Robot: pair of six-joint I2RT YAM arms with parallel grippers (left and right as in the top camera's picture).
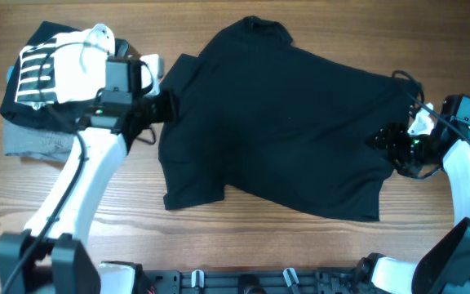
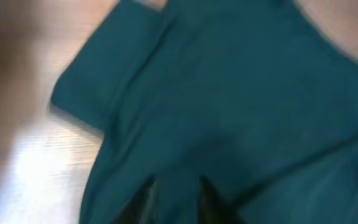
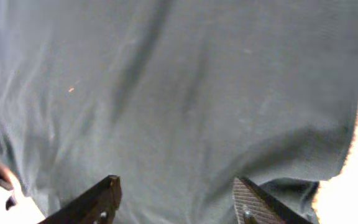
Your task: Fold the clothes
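— Plain all-black short-sleeved T-shirt of soft fabric [image 1: 284, 122]: spread nearly flat mid-way across the brown wooden surface [image 1: 243, 245], collar toward the left side.
— Left tool [image 1: 166, 106]?
— At the shirt's left edge. Nearly closed.
— Right tool [image 3: 176, 199]?
— Released, fingers wide apart, poised over the cloth's right side.
— Advice for the fold?
— Pinch the edge fully, both layers. Lift low, carry across evenly, lay down without dragging.
— Anything nearby?
— Black garment with white stripes [image 1: 43, 69] atop a grey folded garment [image 1: 35, 143], beside the left arm. Best left undisturbed.
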